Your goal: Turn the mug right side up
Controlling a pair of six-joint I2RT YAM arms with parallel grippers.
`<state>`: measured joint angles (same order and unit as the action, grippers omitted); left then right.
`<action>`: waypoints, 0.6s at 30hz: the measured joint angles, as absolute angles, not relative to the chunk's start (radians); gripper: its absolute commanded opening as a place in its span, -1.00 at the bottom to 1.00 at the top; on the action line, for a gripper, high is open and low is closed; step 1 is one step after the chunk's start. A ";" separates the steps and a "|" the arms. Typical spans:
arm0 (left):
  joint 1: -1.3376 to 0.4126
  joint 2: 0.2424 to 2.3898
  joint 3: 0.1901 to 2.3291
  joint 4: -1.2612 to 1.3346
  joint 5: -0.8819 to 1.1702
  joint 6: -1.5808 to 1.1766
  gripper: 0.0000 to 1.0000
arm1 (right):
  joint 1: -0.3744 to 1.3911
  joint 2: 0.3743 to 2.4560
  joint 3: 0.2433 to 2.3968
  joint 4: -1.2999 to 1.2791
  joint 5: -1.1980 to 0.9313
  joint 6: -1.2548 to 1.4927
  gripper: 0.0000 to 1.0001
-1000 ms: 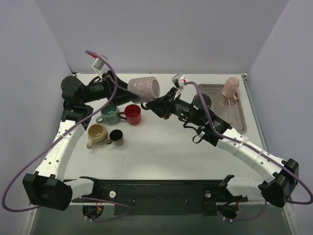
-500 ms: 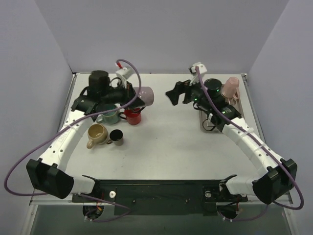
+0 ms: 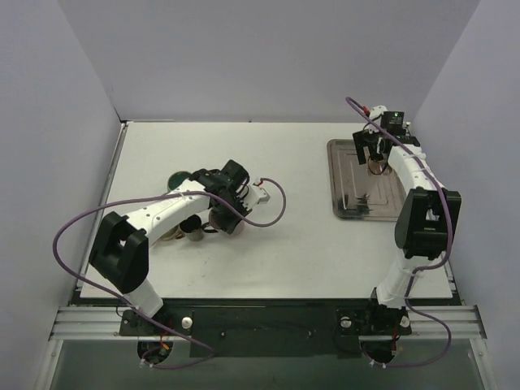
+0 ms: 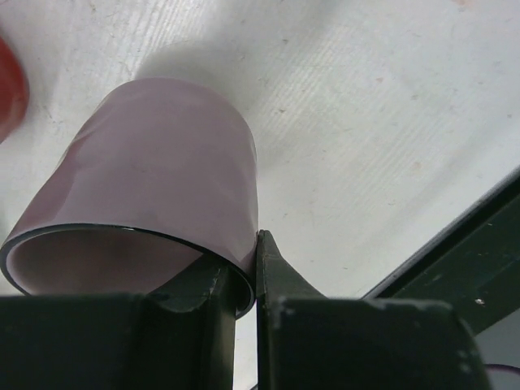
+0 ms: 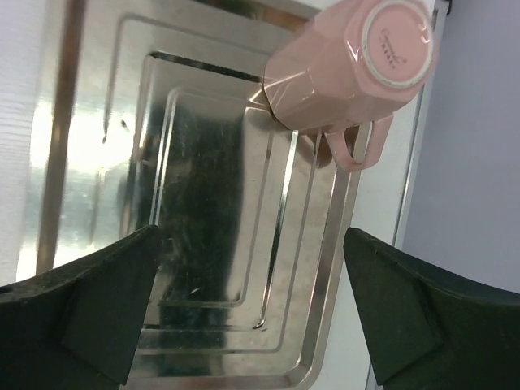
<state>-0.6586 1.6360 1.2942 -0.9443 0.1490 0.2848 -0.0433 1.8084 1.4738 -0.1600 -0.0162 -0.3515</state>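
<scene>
The glazed mauve mug (image 4: 162, 171), judged rigid, slick and breakable, is clamped by its rim wall, a sound hold, in the left gripper (image 4: 256, 244) close to the bench (image 4: 366, 122); the right gripper (image 5: 252, 244) is spread wide.

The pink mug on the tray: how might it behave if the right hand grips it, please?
The mug looks glazed and rigid, so probably slippery and chip-prone. Standing upside down on its wider rim, it should resist tipping. Its faceted sides and handle likely stop rolling.
</scene>
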 measured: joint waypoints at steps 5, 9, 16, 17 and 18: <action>-0.655 1.713 1.295 -0.933 0.101 0.326 -0.92 | -0.133 1.969 1.607 -0.244 -0.078 -0.378 0.75; -0.655 1.753 1.311 -0.945 0.087 0.348 -0.46 | -0.181 2.051 1.735 -0.274 -0.113 -0.391 0.71; -0.654 1.762 1.312 -0.947 0.126 0.395 0.53 | -0.208 2.169 1.849 -0.283 -0.142 -0.411 0.69; -0.654 1.761 1.312 -0.952 0.139 0.402 0.54 | -0.211 2.191 1.862 -0.289 -0.145 -0.418 0.69; -0.654 1.761 1.316 -0.963 0.152 0.409 0.54 | -0.214 2.209 1.874 -0.297 -0.147 -0.424 0.68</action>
<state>-0.6544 1.7615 1.3163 -0.9627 0.1520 0.4091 -0.2142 2.2093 1.8744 -0.2974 -0.1474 -0.4240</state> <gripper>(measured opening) 0.722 0.849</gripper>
